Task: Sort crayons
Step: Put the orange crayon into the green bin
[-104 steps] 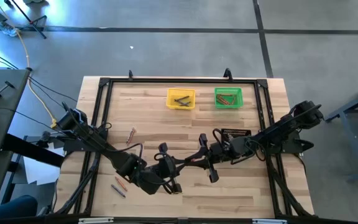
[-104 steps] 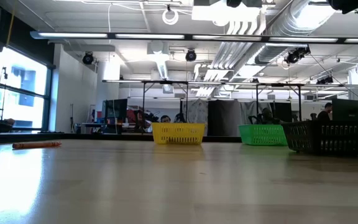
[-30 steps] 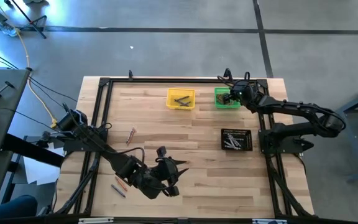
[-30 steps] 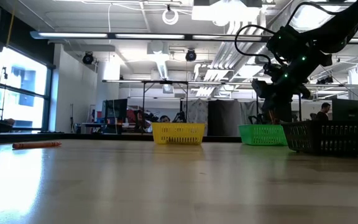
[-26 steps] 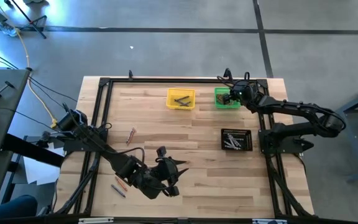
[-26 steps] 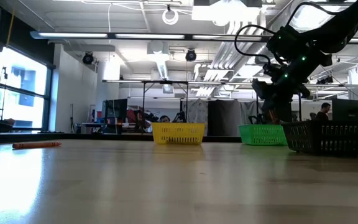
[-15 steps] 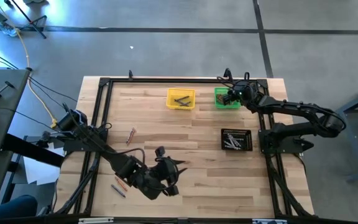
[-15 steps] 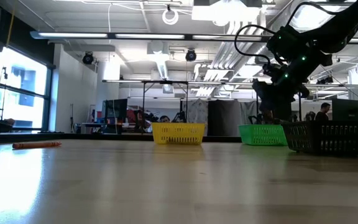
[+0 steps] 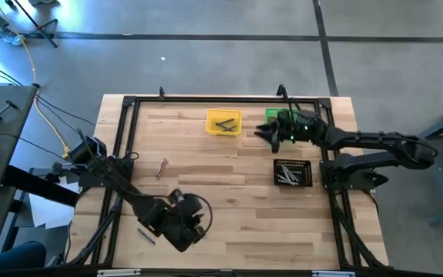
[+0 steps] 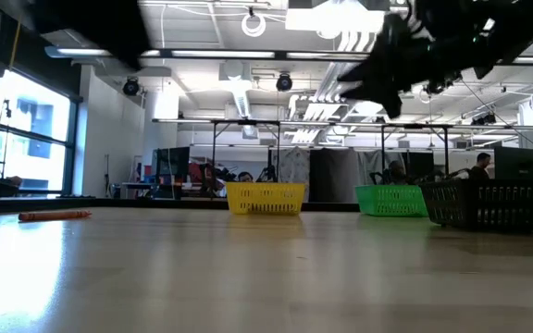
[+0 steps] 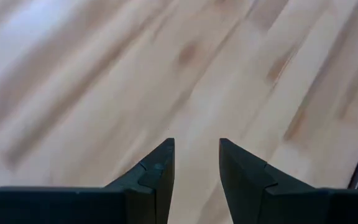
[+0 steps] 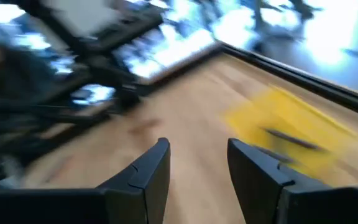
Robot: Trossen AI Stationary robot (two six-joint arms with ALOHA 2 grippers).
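Your left gripper (image 11: 195,163) hangs raised over the table's near-left part, fingers parted, nothing between them; your left arm is folded in from the left edge; your right gripper (image 12: 197,163) hangs raised over the far-right part, fingers apart and empty; your right arm reaches in from the right side.
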